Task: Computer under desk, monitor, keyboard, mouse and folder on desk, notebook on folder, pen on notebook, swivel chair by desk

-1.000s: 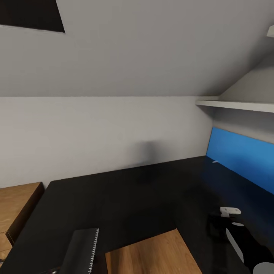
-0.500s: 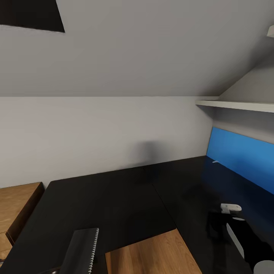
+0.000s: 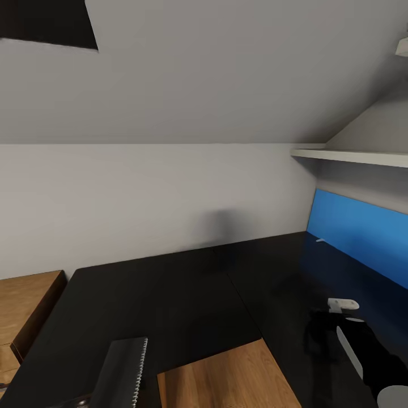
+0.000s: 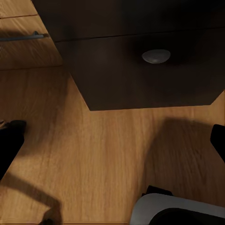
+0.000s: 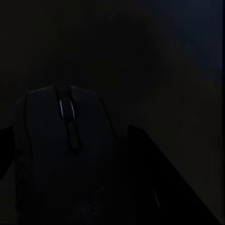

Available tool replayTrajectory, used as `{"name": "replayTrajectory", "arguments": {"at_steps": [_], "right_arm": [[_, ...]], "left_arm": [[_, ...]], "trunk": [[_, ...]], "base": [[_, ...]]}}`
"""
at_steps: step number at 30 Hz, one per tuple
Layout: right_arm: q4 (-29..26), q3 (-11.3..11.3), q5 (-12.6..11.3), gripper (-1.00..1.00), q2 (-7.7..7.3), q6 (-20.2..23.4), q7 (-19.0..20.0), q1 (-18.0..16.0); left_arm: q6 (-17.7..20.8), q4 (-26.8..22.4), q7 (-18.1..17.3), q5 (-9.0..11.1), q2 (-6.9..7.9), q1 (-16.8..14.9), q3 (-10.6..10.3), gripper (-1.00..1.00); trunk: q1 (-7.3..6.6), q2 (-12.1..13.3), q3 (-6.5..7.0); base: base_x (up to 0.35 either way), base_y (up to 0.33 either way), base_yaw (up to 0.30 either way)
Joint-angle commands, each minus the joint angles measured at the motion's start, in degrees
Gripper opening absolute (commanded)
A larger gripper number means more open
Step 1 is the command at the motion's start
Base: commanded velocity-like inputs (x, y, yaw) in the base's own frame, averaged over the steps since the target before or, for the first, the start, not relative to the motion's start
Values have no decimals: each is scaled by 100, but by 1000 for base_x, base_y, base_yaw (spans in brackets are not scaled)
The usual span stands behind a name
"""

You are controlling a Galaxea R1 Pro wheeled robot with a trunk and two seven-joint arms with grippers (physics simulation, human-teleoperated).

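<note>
The glossy black desk [image 3: 170,294] spreads across the head view in an L shape. A dark spiral notebook [image 3: 122,371] lies on its near left part. Over the desk's right wing my right gripper [image 3: 320,337] hangs low at the end of the black arm. In the right wrist view the black mouse [image 5: 63,150] sits between the dark fingers [image 5: 154,187], with the desk top dim behind it. My left gripper [image 4: 112,145] is open above the wood floor, facing a black desk drawer with a round silver knob [image 4: 156,56].
A bright blue panel [image 3: 362,232] stands along the desk's right back under a white shelf [image 3: 351,156]. The low light-wood cabinet [image 3: 28,306] adjoins the desk's left end. Wood floor [image 3: 226,377] shows in the desk's inner corner. The sloped ceiling hangs close overhead.
My right arm has crept slightly farther over the desk's right wing with the mouse. The notebook and desk have not moved.
</note>
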Motion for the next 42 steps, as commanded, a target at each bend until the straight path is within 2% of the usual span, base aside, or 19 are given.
{"name": "replayTrajectory", "arguments": {"at_steps": [1, 12, 32, 37, 42], "right_arm": [[-11, -4, -36, -100, 0, 30, -23, 0], [-157, -13, -36, -100, 2, 31, -23, -1], [-126, -14, -34, -100, 21, -41, -63, -2], [-80, -16, -36, -100, 213, -260, -300, 3], [-64, -16, -33, -100, 446, -538, -1045, 3]], "left_arm": [[-1, -10, -4, 12, -1, 2, 4, 100], [4, -10, -4, 12, -11, 2, 3, 100], [0, -10, 12, 17, 29, 2, 14, 100], [0, -10, 13, 20, 27, 2, 15, 100], [0, -10, 17, 21, 26, 2, 15, 100]], "trunk": [[-1, -3, -5], [-1, -3, -5], [-1, -3, -5], [-1, -3, -5], [-1, -3, -5]], "base": [[-206, 0, 0], [-285, 0, 0], [-76, 0, 0], [0, 0, 0], [0, 0, 0]]}}
